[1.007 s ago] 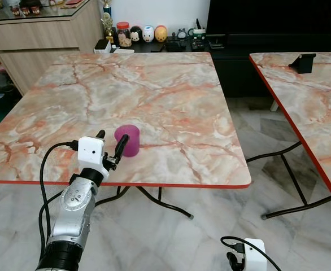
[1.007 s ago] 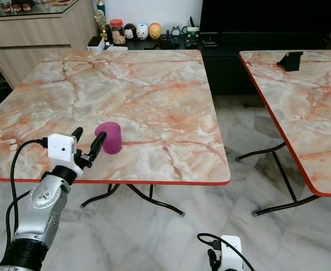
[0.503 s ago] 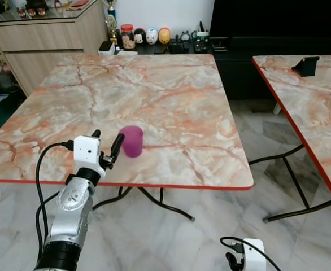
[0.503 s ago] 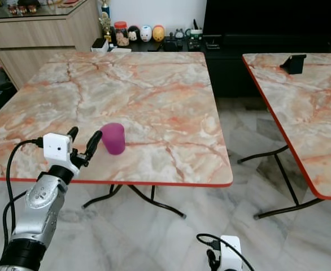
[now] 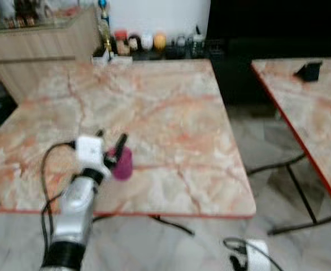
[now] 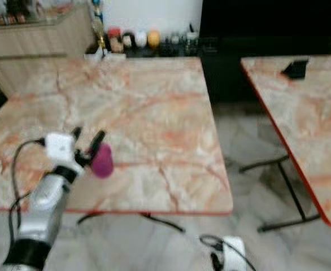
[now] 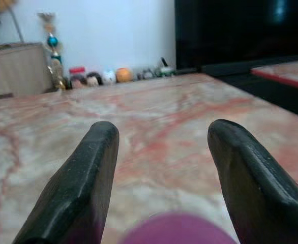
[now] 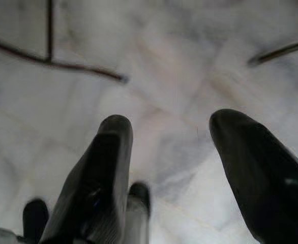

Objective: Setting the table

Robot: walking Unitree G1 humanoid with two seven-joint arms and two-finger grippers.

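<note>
One purple cup (image 5: 122, 163) stands on the marble table (image 5: 171, 118) near its front edge, toward the robot's left. Above it sits the left gripper (image 5: 110, 145), fingers spread wide with the cup below them, not pinched. At twelve o'clock from the cup, past the far table edge, a row of small figurines (image 5: 146, 42) lines a dark low shelf. At two o'clock a second marble table (image 5: 312, 113) carries a black stand (image 5: 309, 70). Down at five o'clock the right gripper (image 8: 172, 152) hangs over the marble floor (image 8: 189, 61), fingers (image 8: 106, 168) apart.
</note>
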